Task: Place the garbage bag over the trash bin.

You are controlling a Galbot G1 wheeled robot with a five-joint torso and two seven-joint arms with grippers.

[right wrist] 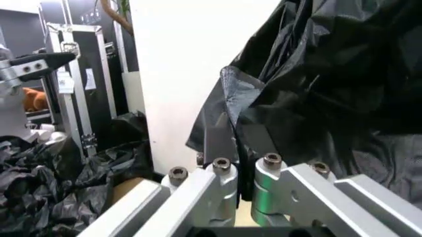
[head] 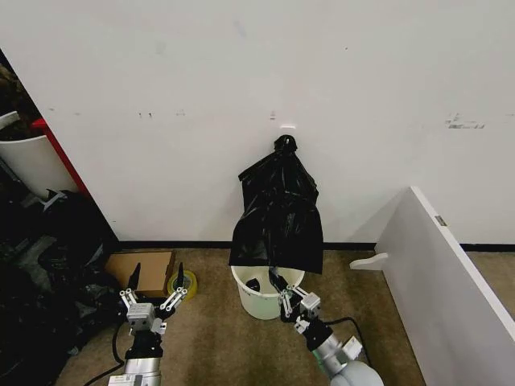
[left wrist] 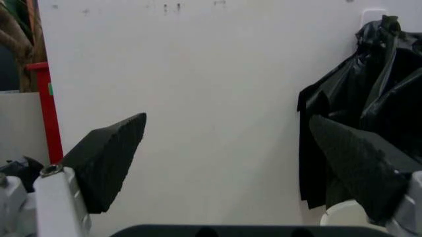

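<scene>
The garbage bag (head: 278, 213) is a glossy black film hanging from a hook on the white wall, gathered at its top. Its lower edge drapes over the far rim of the trash bin (head: 257, 304), a cream-white bucket on the floor right below it. My right gripper (head: 277, 279) is at the bin's front rim with its fingers closed on the bag's bottom edge; the right wrist view shows the gripper (right wrist: 231, 143) with its fingers pinched together in the black film (right wrist: 329, 74). My left gripper (head: 157, 277) stands open to the left of the bin, holding nothing. In the left wrist view the gripper (left wrist: 231, 148) faces the wall, with the bag (left wrist: 359, 103) and the bin's rim (left wrist: 343, 212) to one side.
A cardboard box (head: 141, 269) and a yellow tape roll (head: 182, 281) lie just beyond the left gripper. A dark heap of clutter (head: 40, 273) fills the left side, below a white container with a red edge (head: 28, 157). A white panel (head: 442, 281) slants along the right.
</scene>
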